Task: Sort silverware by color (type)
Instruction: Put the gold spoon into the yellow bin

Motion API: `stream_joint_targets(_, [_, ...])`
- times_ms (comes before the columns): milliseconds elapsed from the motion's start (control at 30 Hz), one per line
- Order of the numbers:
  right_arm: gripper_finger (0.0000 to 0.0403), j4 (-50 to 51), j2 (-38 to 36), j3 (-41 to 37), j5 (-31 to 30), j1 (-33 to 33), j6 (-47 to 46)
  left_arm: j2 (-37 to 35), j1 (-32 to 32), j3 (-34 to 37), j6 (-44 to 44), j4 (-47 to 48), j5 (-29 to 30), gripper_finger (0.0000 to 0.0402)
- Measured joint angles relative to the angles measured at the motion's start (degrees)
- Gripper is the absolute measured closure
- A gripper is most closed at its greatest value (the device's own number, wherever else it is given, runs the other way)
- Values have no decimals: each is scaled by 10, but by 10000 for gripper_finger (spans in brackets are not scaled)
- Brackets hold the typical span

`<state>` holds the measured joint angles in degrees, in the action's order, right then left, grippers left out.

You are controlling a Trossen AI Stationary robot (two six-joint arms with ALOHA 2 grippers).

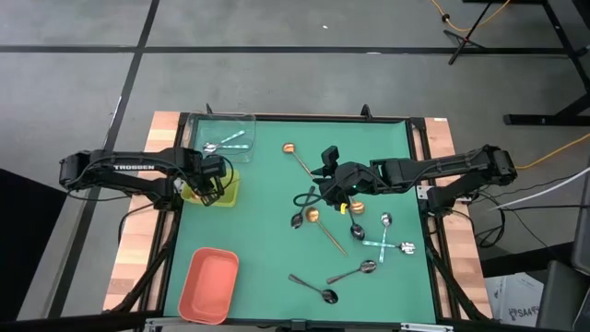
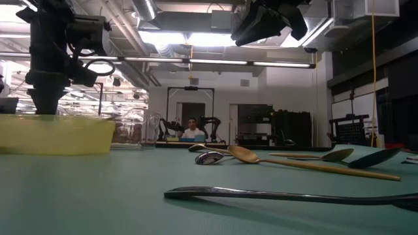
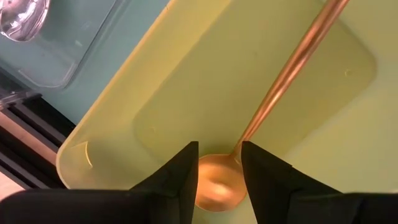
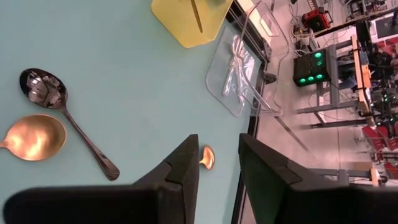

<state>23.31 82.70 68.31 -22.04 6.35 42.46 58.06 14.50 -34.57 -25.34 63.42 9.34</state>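
High view, left end effector (image 1: 214,184) over yellow tray (image 1: 228,195) (perhaps open)

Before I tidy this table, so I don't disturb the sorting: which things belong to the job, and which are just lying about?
Job: silver metal spoons; copper metal spoons; dark metal spoons; clear plastic tray; yellow-green plastic tray; salmon-orange plastic tray.
Lying about: orange floor cable.

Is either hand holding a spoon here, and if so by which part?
Neither. The left hand is open over the yellow-green tray, straddling a copper spoon lying in it. The right hand is open and empty above the mat.
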Motion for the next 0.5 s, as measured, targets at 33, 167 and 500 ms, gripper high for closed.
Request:
stream_joint_targets(33, [292,0,0,0,0,0,-4,0,0,0,0,0,0,285])
stream_joint_targets(167, [292,0,0,0,0,0,-18,0,0,-20,0,7,0,285])
stream_joint_targets(500, [292,0,0,0,0,0,-19,0,0,-132,4,2,0,285])
